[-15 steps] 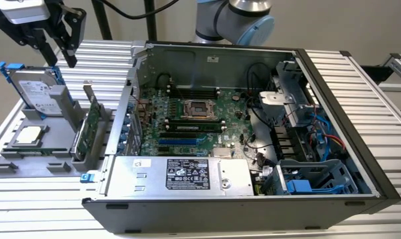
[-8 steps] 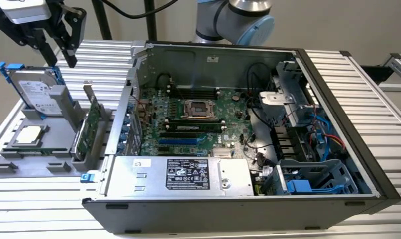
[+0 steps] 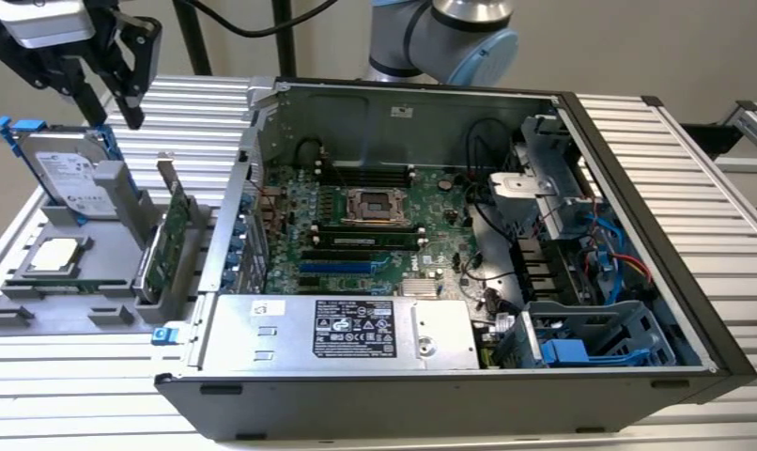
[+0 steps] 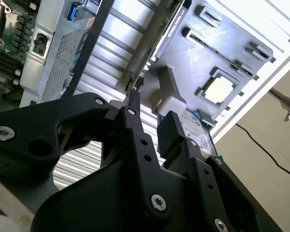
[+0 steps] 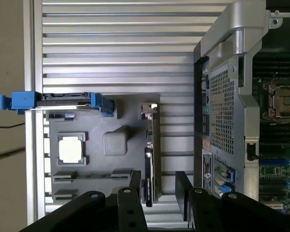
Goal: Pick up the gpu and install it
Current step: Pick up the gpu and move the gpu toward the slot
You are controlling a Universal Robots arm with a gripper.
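Observation:
The gpu (image 3: 165, 240) stands on edge in a grey holder tray (image 3: 47, 315) at the exterior view's left, beside the open computer case (image 3: 629, 216). Its green board faces the case. My gripper (image 3: 109, 105) hangs open well above the tray, holding nothing. In the first wrist view the gpu (image 5: 152, 145) appears as a thin dark strip lined up with the gap of the open gripper (image 5: 158, 176). In the second wrist view the two black fingers of the gripper (image 4: 150, 113) point toward the gpu's green edge (image 4: 157, 43).
A silver hard drive with blue rails (image 3: 66, 174) stands in the same tray, with a processor chip (image 3: 55, 256) lying flat near it. Inside the case lie the motherboard (image 3: 353, 221), its blue slots (image 3: 338, 268) and the power supply (image 3: 341, 331). Ribbed metal table (image 3: 78, 395) all around.

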